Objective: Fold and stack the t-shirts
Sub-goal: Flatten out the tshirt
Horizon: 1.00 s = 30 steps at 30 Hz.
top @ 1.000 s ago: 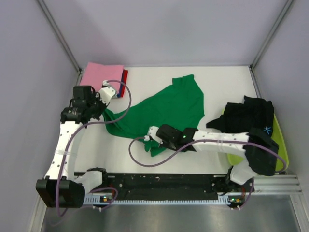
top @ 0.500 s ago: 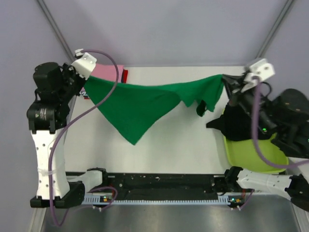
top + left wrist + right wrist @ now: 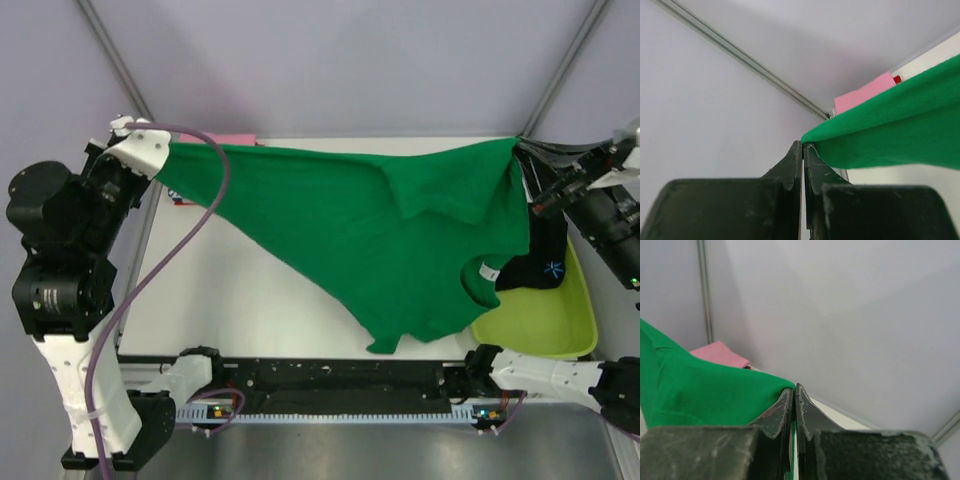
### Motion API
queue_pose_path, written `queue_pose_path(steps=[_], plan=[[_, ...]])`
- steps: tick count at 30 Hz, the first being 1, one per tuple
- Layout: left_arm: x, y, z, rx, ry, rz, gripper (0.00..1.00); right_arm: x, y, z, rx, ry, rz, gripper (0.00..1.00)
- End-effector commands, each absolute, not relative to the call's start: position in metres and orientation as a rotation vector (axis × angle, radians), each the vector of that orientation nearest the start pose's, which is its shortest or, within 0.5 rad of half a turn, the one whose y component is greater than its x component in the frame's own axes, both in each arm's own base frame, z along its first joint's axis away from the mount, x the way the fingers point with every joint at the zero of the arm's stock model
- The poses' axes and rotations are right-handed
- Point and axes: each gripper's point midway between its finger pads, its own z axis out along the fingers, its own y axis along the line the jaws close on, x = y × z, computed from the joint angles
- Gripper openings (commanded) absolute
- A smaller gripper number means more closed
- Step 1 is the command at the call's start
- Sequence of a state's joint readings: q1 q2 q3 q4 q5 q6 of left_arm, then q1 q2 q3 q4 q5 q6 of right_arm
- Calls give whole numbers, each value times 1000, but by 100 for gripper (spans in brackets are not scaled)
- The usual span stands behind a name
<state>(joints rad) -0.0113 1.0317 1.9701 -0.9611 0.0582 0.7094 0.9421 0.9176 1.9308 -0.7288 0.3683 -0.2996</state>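
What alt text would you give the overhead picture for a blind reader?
A bright green t-shirt hangs spread wide between the left gripper and the right gripper, each shut on an upper edge. A black t-shirt drapes over a lime-green tub at the right.

Green tee (image 3: 390, 240): plain bright green, no print; small white label at neck. Black tee (image 3: 548, 262): black w/ tiny blue star-like mark. Pink tee (image 3: 865, 94): plain pink. Red tee (image 3: 897, 79): only a sliver shows. Tub (image 3: 540, 330): lime-yellow. Table (image 3: 250, 290): white. Walls (image 3: 350, 60): pale grey-lilac. Left arm (image 3: 70, 380), right arm (image 3: 545, 368): white shells, black joints. Cable (image 3: 224, 172): greyish-purple. Left gripper (image 3: 803, 150), right gripper (image 3: 794, 390): fingers near-black.
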Motion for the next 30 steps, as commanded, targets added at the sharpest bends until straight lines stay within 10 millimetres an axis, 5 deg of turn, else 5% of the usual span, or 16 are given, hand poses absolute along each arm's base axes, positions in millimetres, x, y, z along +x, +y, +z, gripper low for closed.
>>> queue_pose_path(steps=[1,3,7,11,13,18,25,26,30], plan=[[275,23,521,598,1581,520,0,195,91,579,-418,1294,112,0],[297,21,510,608,1621,489,0,211,90,573,-395,1304,25,0],[343,9,476,651,1696,392,0,270,90,525,-378,1439,-18,0],[390,-4,424,712,1781,293,0,363,99,439,-369,1622,121,0],[418,-12,374,770,1858,229,0,404,113,390,-442,1666,149,0],[478,-20,255,869,2015,213,0,466,150,274,-685,1763,215,0],[506,-32,173,971,2136,131,0,541,139,154,-718,2030,63,1],[506,-35,165,987,2143,121,0,553,131,139,-677,2072,19,7],[508,-40,144,1049,2168,140,0,585,102,136,-468,2126,-124,43]])
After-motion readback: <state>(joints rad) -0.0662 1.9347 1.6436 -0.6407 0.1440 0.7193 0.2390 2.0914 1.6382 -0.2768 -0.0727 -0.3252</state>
